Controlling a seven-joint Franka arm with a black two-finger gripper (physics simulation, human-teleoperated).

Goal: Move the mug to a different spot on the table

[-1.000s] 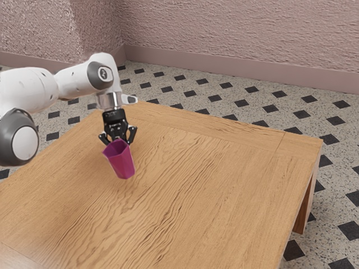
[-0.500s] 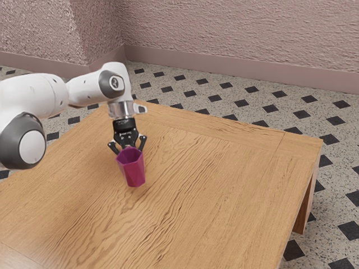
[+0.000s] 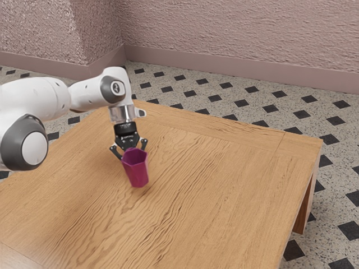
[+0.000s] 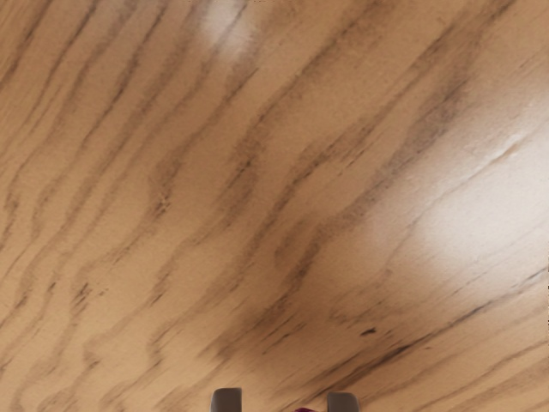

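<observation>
Carried toward the exterior view's right since a second ago, the mug (image 3: 137,171) hangs tilted, rim clamped in the tool (image 3: 129,151), low over the bench (image 3: 224,185), so setting down and release remain.

Mug (image 3: 136,168) is over the table's (image 3: 224,185) half toward the exterior view's left, well in from every edge. Gripper (image 3: 128,150) directly above it, at the rim. Arm (image 3: 56,98) reaches in from that same side. Wall (image 3: 235,28) behind the table.
</observation>
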